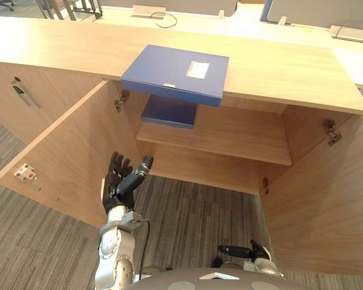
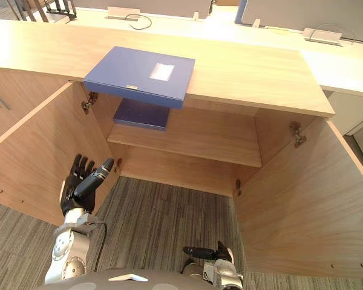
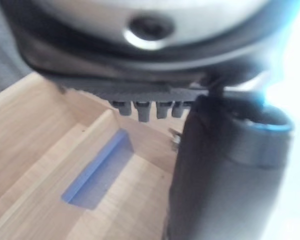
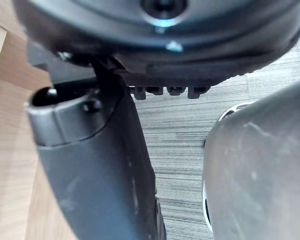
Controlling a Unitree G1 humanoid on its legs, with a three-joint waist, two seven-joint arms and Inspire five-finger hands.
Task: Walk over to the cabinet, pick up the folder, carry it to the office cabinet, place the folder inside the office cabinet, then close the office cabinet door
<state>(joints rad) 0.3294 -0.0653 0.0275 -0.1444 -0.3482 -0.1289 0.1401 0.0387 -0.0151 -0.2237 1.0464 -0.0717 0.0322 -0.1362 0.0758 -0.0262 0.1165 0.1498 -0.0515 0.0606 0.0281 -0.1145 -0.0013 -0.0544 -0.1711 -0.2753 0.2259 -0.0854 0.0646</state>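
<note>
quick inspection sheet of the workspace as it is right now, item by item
surface: wooden cabinet top
job's things: blue folder on the top, overhanging its front edge; second folder on the inner shelf, left side; left door and right door open
clutter: nothing seen
hands: left hand raised before the left door, fingers straight, empty; right hand low, open, empty
cables: two cables looping on the desk behind
surroundings: grey carpet

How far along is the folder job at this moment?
Arrival looks done: the cabinet stands open. One blue folder lies on the inner shelf; a second folder sits on top, overhanging the edge. The left robot hand is raised, open and empty; the right robot hand hangs low, open. Left: closing the left door and right door.
</note>
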